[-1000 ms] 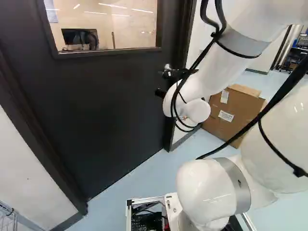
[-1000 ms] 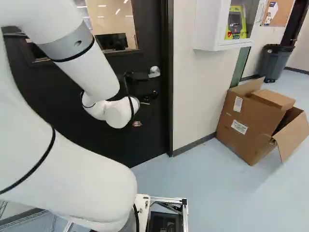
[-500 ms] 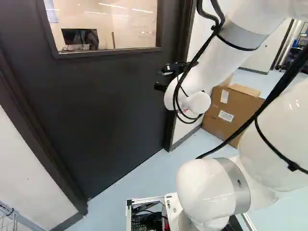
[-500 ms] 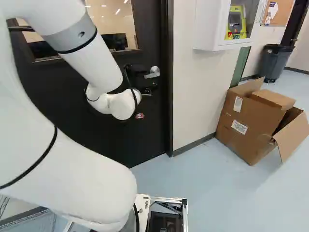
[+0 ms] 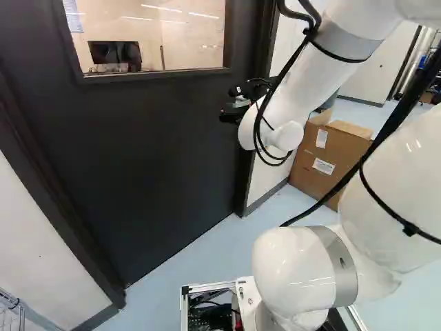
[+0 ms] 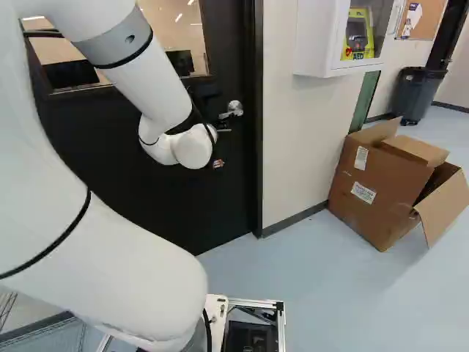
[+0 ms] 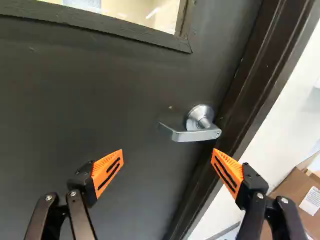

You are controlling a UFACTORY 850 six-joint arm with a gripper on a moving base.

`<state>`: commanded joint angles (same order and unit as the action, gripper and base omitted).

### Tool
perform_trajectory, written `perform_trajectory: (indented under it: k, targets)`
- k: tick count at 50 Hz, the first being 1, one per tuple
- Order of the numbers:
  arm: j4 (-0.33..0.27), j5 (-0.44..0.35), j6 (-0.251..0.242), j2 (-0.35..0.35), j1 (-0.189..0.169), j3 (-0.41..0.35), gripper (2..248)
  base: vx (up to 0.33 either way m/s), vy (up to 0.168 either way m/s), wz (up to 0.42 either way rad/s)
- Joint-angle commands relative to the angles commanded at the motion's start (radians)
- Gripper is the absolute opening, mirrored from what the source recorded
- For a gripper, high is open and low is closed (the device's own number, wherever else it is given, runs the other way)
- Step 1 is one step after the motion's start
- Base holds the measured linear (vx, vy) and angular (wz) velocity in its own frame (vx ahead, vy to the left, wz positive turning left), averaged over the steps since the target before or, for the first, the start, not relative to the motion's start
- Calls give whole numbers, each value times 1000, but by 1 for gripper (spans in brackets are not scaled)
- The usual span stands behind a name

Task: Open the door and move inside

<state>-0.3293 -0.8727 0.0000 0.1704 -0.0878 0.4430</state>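
In the left base view my gripper [image 5: 236, 103] is held up in front of the dark door [image 5: 158, 165], near its right edge. The wrist view shows the gripper [image 7: 168, 161] open, its orange-padded fingers wide apart with nothing between them. Ahead of the fingers, and nearer the one on the door frame's side, is the silver lever handle [image 7: 192, 134], standing apart from both. The right base view shows the same handle [image 6: 233, 110] just beyond my wrist. The door is shut in its frame.
A dark door frame [image 6: 258, 147] borders the door, with white wall beside it. An open cardboard box [image 6: 381, 191] stands on the floor to the right. Above it hangs a white wall cabinet [image 6: 316, 37]. A dark bin [image 6: 418, 95] is farther back.
The wrist and gripper have risen, shifting slightly to the right in the right base view. More of the handle shows there now. The base and door have stayed still.
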Motion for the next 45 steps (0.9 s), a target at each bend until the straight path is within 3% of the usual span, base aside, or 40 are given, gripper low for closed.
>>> perform_trajectory:
  k: [33,45]
  targets:
    - [-256,0,0,-96,-38,167,247,0,0,0]
    - [-287,0,0,-140,-36,220,247,0,0,0]
